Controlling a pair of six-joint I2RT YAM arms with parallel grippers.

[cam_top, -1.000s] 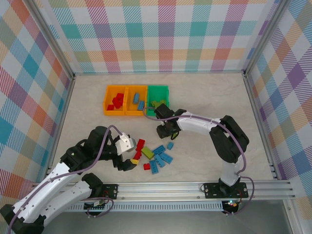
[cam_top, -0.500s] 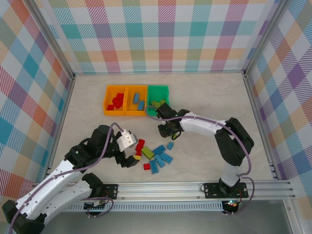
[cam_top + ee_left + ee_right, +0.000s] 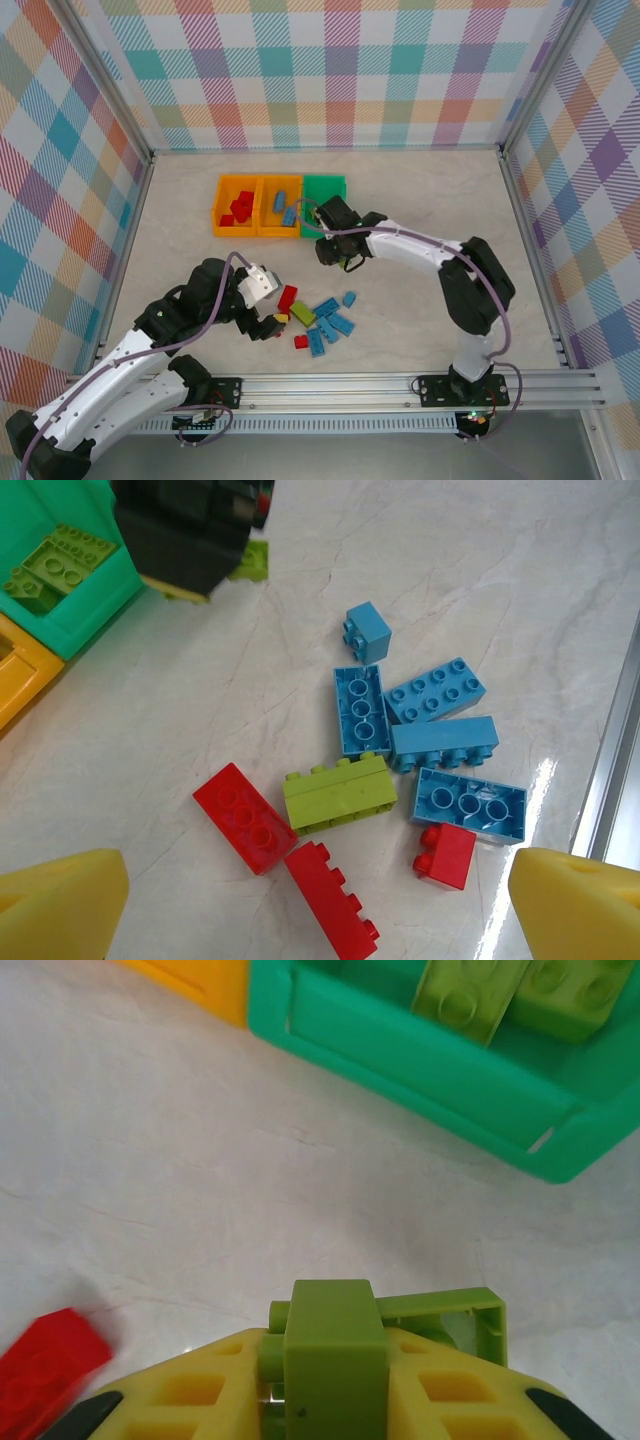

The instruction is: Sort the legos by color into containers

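My right gripper [image 3: 336, 252] is shut on a lime green lego [image 3: 335, 1332], held above the table just in front of the green container [image 3: 325, 190]. Lime bricks [image 3: 470, 995] lie inside that container [image 3: 400, 1055]. Two orange containers [image 3: 236, 205] [image 3: 279, 205] stand to its left, one holding red bricks, the other blue ones. My left gripper [image 3: 268, 322] hangs open over the left side of the loose pile. Between its yellow fingers [image 3: 60, 905] lie red legos [image 3: 243, 817], one lime lego [image 3: 340, 792] and several light blue legos [image 3: 440, 745].
A metal rail [image 3: 400, 385] runs along the table's near edge, right below the pile. Checkered walls [image 3: 330, 70] close off the back and both sides. A red brick [image 3: 50, 1360] lies on the marbled table to the left of my right gripper.
My right gripper has closed on the lime lego and carried it back toward the green container. My left gripper has stayed at the pile and spread wider.
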